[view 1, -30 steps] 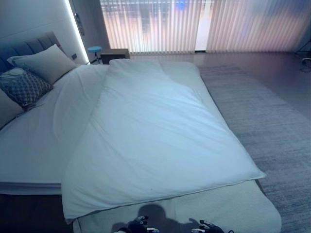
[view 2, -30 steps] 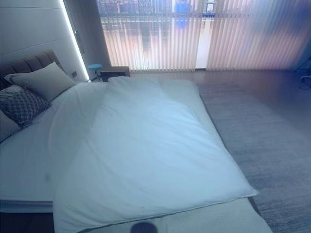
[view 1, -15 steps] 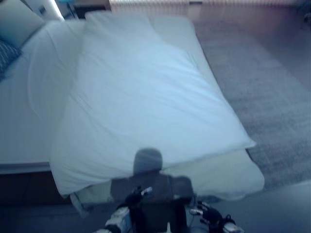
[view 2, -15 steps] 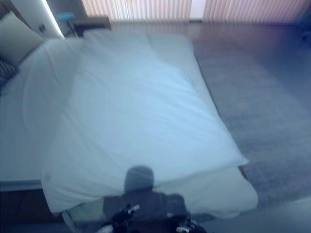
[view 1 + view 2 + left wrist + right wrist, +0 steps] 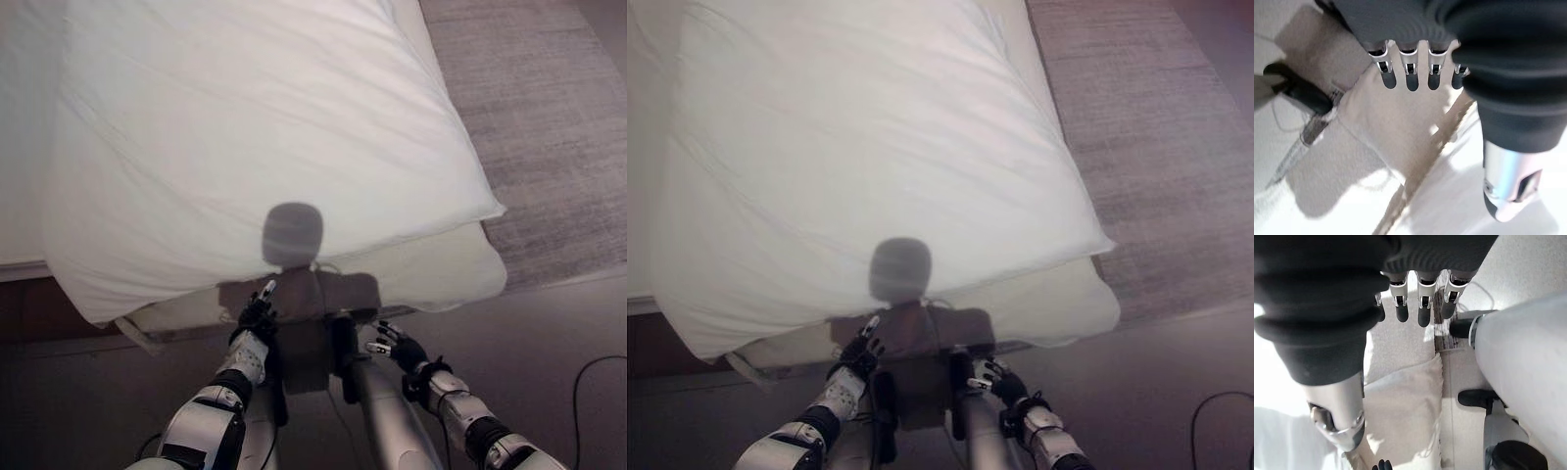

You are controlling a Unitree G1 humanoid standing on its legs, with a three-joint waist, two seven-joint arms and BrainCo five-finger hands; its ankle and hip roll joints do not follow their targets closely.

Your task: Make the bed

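A white duvet [image 5: 265, 127] lies spread over the bed and sits askew. Its near left corner [image 5: 83, 304] hangs over the near long side. Its near right corner [image 5: 487, 208] stops short, so a strip of cream mattress cover [image 5: 441, 274] shows. My left hand [image 5: 257, 318] is low in front of the near long side of the bed, its fingers [image 5: 1407, 73] straight and holding nothing. My right hand [image 5: 395, 345] hangs beside it, just off the bed, its fingers [image 5: 1422, 298] relaxed and empty. Neither hand touches the duvet.
A grey rug [image 5: 549, 108] runs along the bed's right side, with bare floor [image 5: 558, 333] nearer me. The white sheet [image 5: 24, 147] lies uncovered to the duvet's left. A dark bed frame [image 5: 29, 313] and a loose cloth strip [image 5: 137, 335] show under the near left corner.
The camera has tipped down from the whole room to the near long side of the bed, so pillows and curtains left the picture. Both hands now show fully. The duvet has not moved.
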